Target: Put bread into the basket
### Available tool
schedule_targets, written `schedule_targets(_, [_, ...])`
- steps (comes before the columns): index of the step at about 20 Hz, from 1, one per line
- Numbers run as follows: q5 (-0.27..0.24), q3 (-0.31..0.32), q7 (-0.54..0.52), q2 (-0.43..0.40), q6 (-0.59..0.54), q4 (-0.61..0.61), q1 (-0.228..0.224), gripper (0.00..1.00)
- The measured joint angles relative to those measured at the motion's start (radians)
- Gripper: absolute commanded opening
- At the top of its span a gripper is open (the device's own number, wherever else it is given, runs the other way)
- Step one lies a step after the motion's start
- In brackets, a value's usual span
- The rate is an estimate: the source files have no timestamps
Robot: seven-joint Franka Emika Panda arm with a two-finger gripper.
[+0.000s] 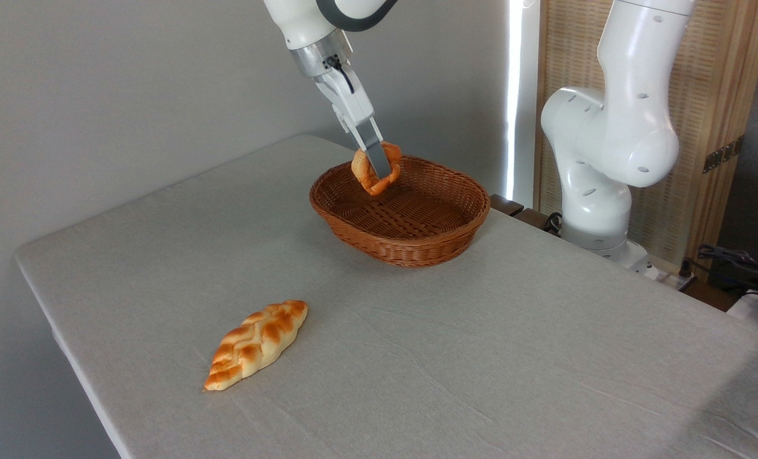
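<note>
Reaching down at a slant, the hand [380, 167] is letting go of the bread [375, 169] above the basket [399, 245].

Plain grey wall [130, 95], bright light strip [514, 95], woven wooden screen [723, 127] on the right.

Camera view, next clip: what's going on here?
A white robot arm's gripper is opening around a small golden bun, letting it go over the far-left part of a brown wicker basket on the table. The bun is not released yet. A long braided loaf lies apart on the table, nearer the front left.
</note>
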Motion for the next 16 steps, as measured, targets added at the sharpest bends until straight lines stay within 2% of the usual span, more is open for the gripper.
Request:
schedule_targets(5, [0.003, 0.002, -0.001, -0.011, 0.000, 0.013, 0.000, 1.00])
schedule_targets(8, [0.027, 0.019, -0.003, -0.014, 0.000, 0.049, 0.000, 1.00])
schedule_targets(10, [0.036, 0.074, -0.003, -0.016, 0.001, 0.100, 0.000, 1.00])
schedule_targets(13, [0.044, 0.208, 0.003, -0.008, 0.020, 0.183, 0.004, 1.00])
schedule_targets(16, [0.066, 0.301, 0.011, 0.060, 0.096, 0.264, 0.013, 1.00])
